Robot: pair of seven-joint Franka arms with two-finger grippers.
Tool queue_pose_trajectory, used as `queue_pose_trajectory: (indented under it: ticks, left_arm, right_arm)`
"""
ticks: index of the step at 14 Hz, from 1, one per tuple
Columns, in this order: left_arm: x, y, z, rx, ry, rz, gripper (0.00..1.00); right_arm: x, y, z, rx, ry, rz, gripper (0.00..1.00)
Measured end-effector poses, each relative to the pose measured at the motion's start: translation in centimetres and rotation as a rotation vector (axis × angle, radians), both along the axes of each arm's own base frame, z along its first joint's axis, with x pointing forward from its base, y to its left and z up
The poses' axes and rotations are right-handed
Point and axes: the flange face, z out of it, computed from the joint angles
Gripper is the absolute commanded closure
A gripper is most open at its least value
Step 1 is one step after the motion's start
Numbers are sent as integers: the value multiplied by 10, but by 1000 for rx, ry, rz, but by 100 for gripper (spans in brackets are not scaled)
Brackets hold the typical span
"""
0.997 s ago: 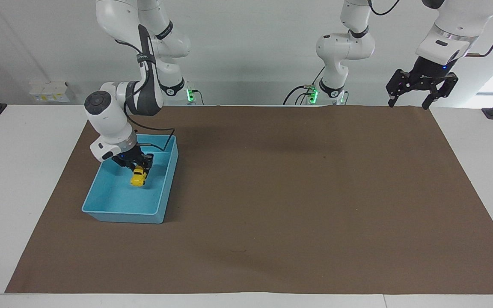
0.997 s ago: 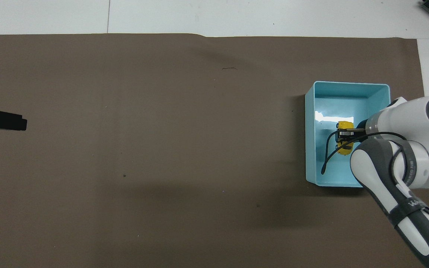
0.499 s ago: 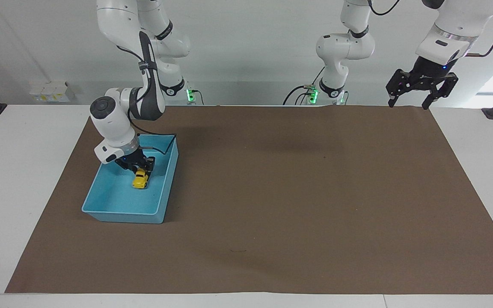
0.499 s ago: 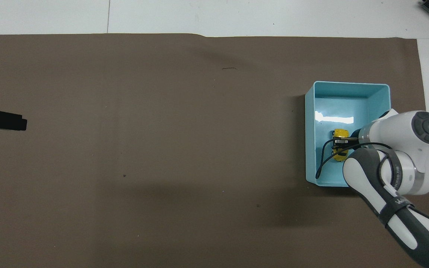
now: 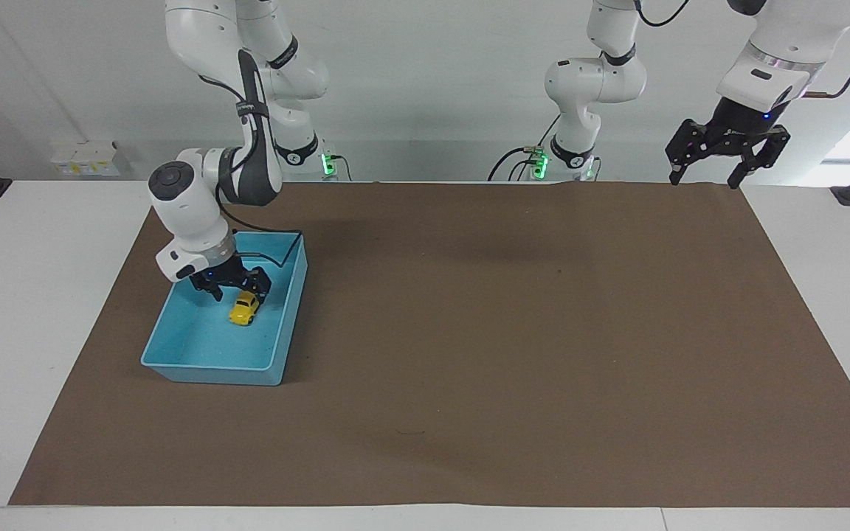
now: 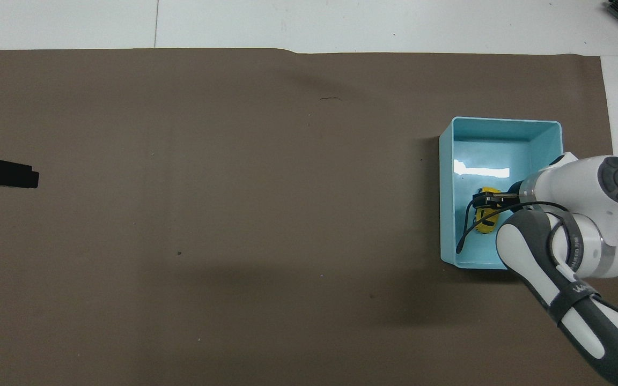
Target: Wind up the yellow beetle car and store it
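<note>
Yellow beetle car (image 5: 244, 308) lying on floor of light blue bin (image 5: 174, 366), toward right arm's end of surface, long axis slanting across bin. I'm seeing right hand (image 5: 234, 287) spread open directly over car (holding nothing). Left hand (image 5: 707, 175) waiting open over mat's side edge.

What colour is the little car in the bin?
Bright yellow car, clearest in the facing view.
</note>
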Motion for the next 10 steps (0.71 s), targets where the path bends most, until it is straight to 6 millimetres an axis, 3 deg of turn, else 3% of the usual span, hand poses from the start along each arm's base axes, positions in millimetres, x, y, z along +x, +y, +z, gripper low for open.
queue_pose_trajectory:
  ticks: [6, 10]
  left_arm:
    - [0, 0, 0, 0, 0, 0, 0]
    - [0, 0, 0, 0, 0, 0, 0]
  right_arm:
    - [18, 4, 49, -2, -22, 8, 0]
    - [26, 8, 103, -1, 12, 17, 0]
